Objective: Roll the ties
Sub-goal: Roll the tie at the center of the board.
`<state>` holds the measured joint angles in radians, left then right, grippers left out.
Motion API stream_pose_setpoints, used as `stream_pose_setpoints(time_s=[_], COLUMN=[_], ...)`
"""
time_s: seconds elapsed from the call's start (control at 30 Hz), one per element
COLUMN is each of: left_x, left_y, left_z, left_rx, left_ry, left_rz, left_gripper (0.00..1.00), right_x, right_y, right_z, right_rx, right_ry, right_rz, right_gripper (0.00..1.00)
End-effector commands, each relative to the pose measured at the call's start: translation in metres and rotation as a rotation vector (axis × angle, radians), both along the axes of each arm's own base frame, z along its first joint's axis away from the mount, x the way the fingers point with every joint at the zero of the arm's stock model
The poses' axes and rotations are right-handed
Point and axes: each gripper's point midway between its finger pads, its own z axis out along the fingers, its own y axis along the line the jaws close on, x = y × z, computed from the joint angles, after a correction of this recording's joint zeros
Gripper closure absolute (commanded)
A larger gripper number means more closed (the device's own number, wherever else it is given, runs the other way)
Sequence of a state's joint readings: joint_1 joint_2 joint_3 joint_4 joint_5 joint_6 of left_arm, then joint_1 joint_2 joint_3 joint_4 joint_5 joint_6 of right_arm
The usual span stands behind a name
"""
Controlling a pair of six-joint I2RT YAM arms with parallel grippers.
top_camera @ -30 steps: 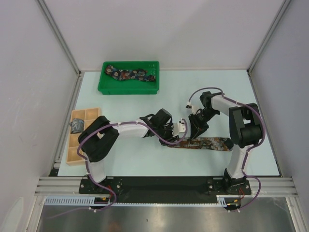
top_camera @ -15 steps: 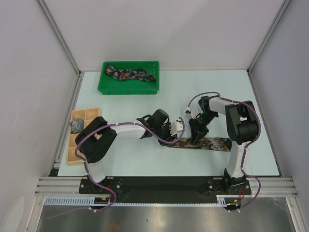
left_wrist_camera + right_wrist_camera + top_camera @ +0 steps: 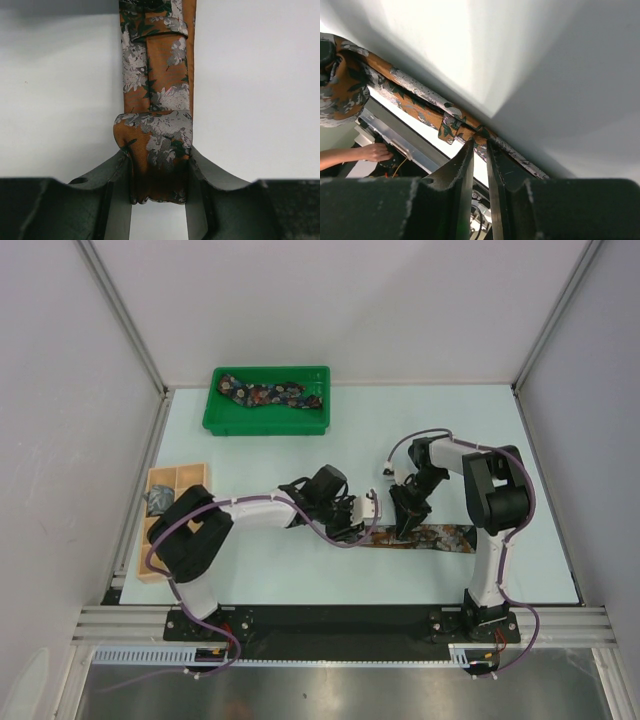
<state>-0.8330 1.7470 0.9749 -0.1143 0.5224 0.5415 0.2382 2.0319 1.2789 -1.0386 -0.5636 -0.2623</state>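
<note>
The rust-brown tie (image 3: 440, 538) lies flat along the near middle of the table. Its left end is folded over, and my left gripper (image 3: 366, 516) is shut across that fold (image 3: 159, 150), its fingers (image 3: 117, 172) pressing both edges. My right gripper (image 3: 404, 524) stands just right of it, tips down, shut on the tie's edge (image 3: 481, 138); the strip (image 3: 415, 102) runs away to the upper left in the right wrist view. The dark navy floral tie (image 3: 272, 395) lies in the green tray (image 3: 215, 418). The grey-blue tie (image 3: 160, 500) sits rolled in the wooden box (image 3: 150, 562).
The green tray stands at the back left of the table, the wooden compartment box at the left edge. Purple cables (image 3: 330, 530) loop off both arms near the grippers. White walls close in the back and both sides.
My right gripper has shifted slightly toward the near edge along the rust-brown tie. The right arm's forearm has folded in closer. Both grips are unchanged.
</note>
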Motion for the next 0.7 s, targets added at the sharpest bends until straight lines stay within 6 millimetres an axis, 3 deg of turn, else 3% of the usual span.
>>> stream_pose_setpoints(time_s=[0.0, 0.17, 0.3, 0.37, 0.5, 0.67], left_x=[-0.01, -0.014, -0.006, -0.003, -0.004, -0.004], left_y=[0.011, 0.011, 0.007, 0.009, 0.008, 0.008], left_z=[-0.02, -0.039, -0.047, -0.052, -0.054, -0.054], left_rx=[0.138, 0.24, 0.275, 0.299, 0.301, 0.299], left_ry=[-0.003, 0.023, 0.022, 0.023, 0.019, 0.016], left_rz=[-0.057, -0.054, -0.028, -0.011, -0.013, -0.012], left_gripper=[0.89, 0.89, 0.89, 0.89, 0.89, 0.89], right_x=[0.035, 0.043, 0.047, 0.044, 0.034, 0.026], right_y=[-0.019, -0.016, -0.007, 0.007, 0.036, 0.056], right_z=[-0.035, -0.018, 0.015, 0.037, 0.061, 0.057], right_rx=[-0.124, -0.072, 0.044, 0.172, 0.391, 0.471], right_ry=[-0.151, -0.172, -0.186, -0.161, -0.078, -0.017], right_rz=[0.06, 0.033, -0.037, -0.102, -0.217, -0.285], right_gripper=[0.78, 0.77, 0.74, 0.69, 0.61, 0.57])
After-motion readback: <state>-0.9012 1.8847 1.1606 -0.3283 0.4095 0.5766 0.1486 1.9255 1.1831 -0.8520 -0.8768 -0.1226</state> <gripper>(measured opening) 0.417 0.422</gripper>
